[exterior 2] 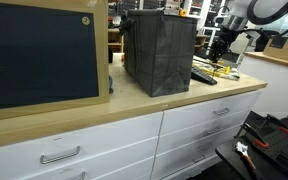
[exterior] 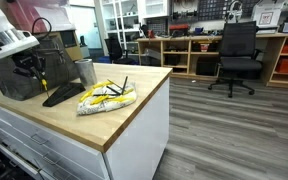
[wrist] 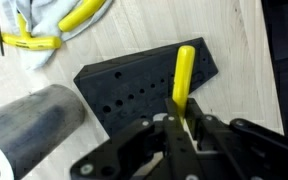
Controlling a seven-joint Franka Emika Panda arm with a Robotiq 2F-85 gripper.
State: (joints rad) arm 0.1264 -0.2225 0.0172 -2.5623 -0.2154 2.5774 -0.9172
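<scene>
Workshop shelving and a black office chair [exterior: 236,55] are filling the background behind a pale wood counter [exterior: 134,110] over white drawers. We are seeing the robot's fingers [wrist: 167,128] closed tightly around the upper end of a slim yellow tool [wrist: 184,75], which is hanging over a black perforated block [wrist: 144,80] near the counter's middle. We cannot tell whether its tip is sitting in a hole.

We are judging the tool light, stiff and smooth, likely hard plastic and a little slippery, so gripping it squarely across the shaft is suiting it best. The block is looking matte, rigid and wedge-shaped, with rows of small round holes. A dull metal cylinder [wrist: 34,120] is standing beside it. A soft, crumpled white cloth [exterior: 106,97] holding more yellow tools is lying towards the counter's floor-side edge, and a dark boxy bin [exterior 2: 159,55] is standing further back.
</scene>
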